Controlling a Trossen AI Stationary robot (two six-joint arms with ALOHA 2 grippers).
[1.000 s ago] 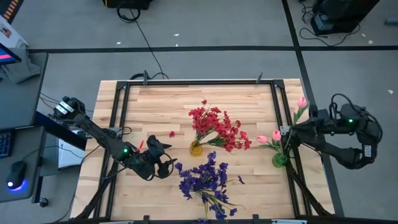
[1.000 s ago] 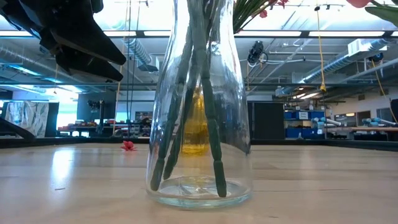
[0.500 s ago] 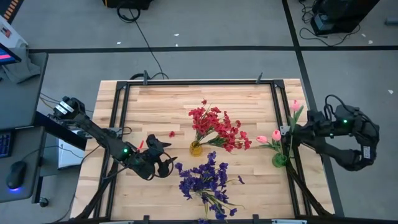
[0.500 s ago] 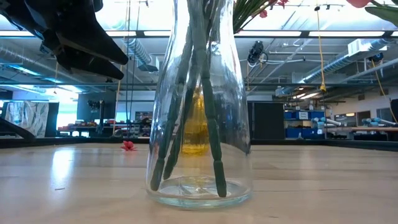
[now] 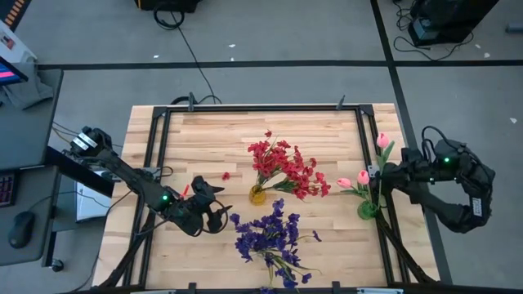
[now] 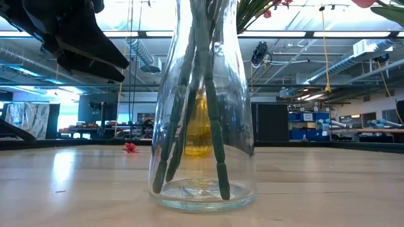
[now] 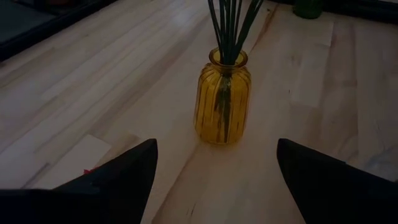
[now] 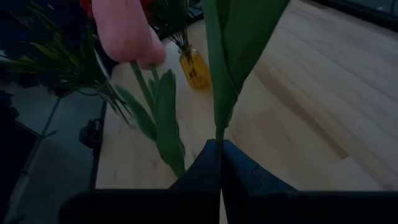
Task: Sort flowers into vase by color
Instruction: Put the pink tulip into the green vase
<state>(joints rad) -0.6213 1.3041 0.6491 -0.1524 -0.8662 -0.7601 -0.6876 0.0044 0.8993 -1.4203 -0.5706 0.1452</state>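
Red flowers (image 5: 284,167) stand in a yellow vase (image 7: 224,102) at the table's middle. Purple flowers (image 5: 268,235) stand in a clear vase (image 6: 202,126) near the front edge. Two pink tulips (image 5: 353,181) lean out of a green vase (image 5: 368,210) at the right edge. Above that vase my right gripper (image 5: 377,173) is shut on another pink tulip (image 5: 382,140). My left gripper (image 5: 214,204) hovers open to the left of the yellow vase, holding nothing. My right gripper pinches the pink tulip's thin green stem (image 8: 219,134) between its two shut fingers, just below a broad leaf (image 8: 239,37). The fingers come from the table's right side, slanting down. The tulip is lifted clear, and its bud stands beyond the fingers toward the far edge.
A loose red petal (image 5: 226,175) lies on the wood left of the yellow vase. A black metal frame (image 5: 261,108) runs round the table's edges. Bare wood lies along the far side and at the near right.
My right gripper has swung toward the table's left with the pink tulip, staying shut on it. The bud has come left and a little toward the near edge, closer to the green vase.
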